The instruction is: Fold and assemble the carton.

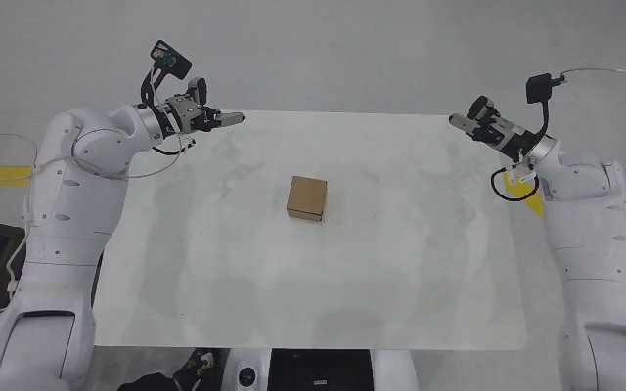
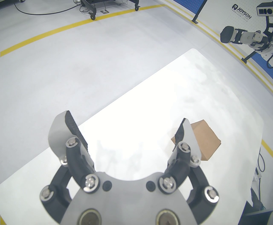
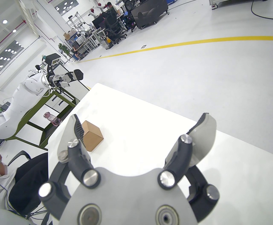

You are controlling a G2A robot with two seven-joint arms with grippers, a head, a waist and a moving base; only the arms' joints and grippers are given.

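Brown carton (image 1: 307, 198) at frame centre looks light and crushable; pinch opposite walls gently. Both left fingers (image 2: 58, 132) and right fingers (image 3: 204, 132) gape empty.

Left claw (image 2: 125, 127), fingers spread, above white table (image 2: 149, 102); closed brown carton (image 2: 205, 140) beyond.

Pretty big, bright workshop: pale grey floor (image 3: 192, 74) with a curved yellow line (image 3: 170, 45) painted on it, white table (image 1: 411, 283) in the middle, black office chairs (image 3: 112, 24) and a big dark screen (image 3: 149, 10) at the back, ceiling lights (image 3: 4, 21) on.
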